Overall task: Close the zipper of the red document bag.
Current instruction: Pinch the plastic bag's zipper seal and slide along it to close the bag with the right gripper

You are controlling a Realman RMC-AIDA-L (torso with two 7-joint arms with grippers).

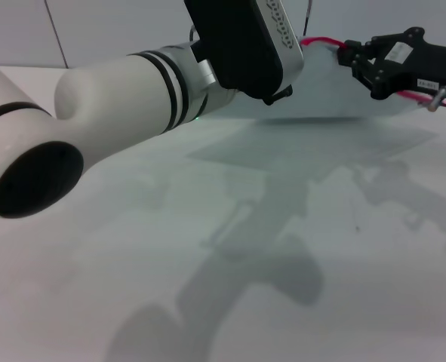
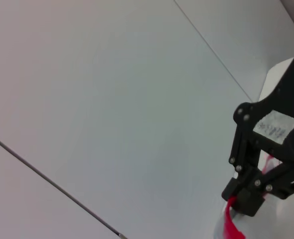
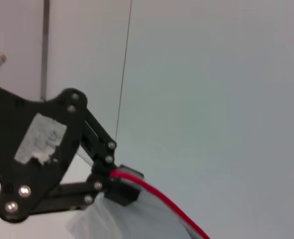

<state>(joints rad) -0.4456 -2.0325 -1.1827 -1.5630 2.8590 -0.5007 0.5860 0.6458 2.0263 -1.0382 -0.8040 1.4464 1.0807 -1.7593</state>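
Closest to my head camera is my own white left forearm with its black joint cap, crossing from the left edge toward the upper middle. At its end, my left gripper [image 1: 279,94] is mostly hidden behind the black wrist housing there; the left wrist view shows its black fingers [image 3: 118,188] pressed together on the thin bright red zipper strip [image 3: 159,199].

That zipper [image 1: 322,41] runs along the raised top edge of the flat translucent pale blue-grey plastic document bag [image 1: 324,87], which hangs in the air between my two grippers, above the white table [image 1: 207,249]. Its glossy sheet lets the pale background show through, and it casts a grey rectangular shadow on the tabletop below.

Farther right, my black right gripper [image 1: 355,59] pinches the zipper with its fingertips [image 2: 246,199] closed on the red strip.
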